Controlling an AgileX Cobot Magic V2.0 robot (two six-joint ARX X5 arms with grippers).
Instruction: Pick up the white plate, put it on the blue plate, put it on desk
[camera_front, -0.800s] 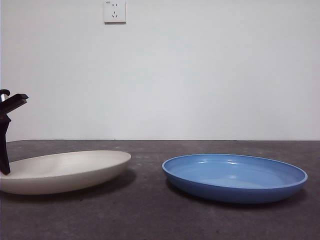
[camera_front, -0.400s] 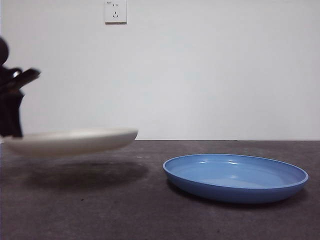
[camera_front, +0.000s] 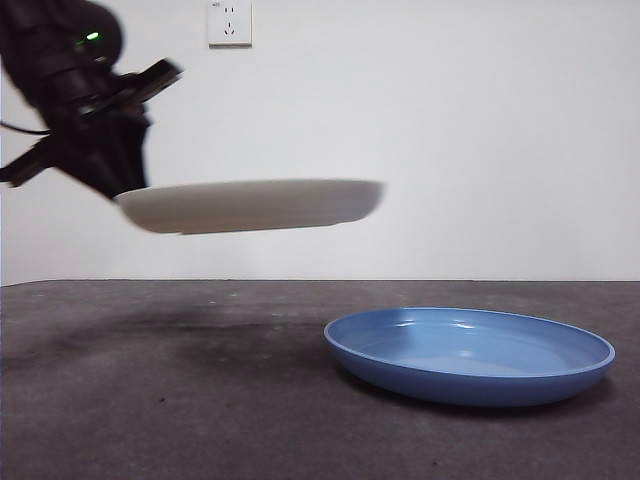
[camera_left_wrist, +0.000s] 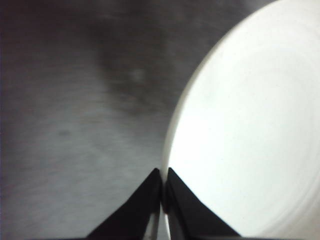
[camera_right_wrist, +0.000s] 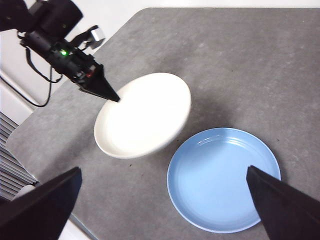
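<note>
Black against the pale wall, the left gripper (camera_front: 118, 190) comes in from the upper left of the front view, a small green light glowing on the arm behind it. Its two jaws are pinched tight on the rim of the white plate (camera_front: 250, 205), and the left wrist view shows them (camera_left_wrist: 162, 187) nearly meeting, with the thin edge of the white plate (camera_left_wrist: 250, 125) caught between them. That plate hangs in the air, clear of the desk (camera_front: 180, 400), roughly level, held only by its left edge; a soft shadow lies on the dark tabletop beneath it.

From the high right wrist view, the cream-white plate (camera_right_wrist: 145, 115) sits toward the left side of the desk (camera_right_wrist: 240, 60), with the left gripper (camera_right_wrist: 112, 96) touching its rim on the side nearest the table's left edge.

Further right rests the blue plate (camera_front: 470, 355), flat on the desk, glossy, its raised rim catching the light. The right wrist view has the blue plate (camera_right_wrist: 223, 179) beside the white one, their rims close together, though the front view shows the white plate well above it and overlapping its left edge only slightly.

At the far right, the right gripper (camera_right_wrist: 165, 210) hangs high over the table, jaws spread wide, holding nothing.
</note>
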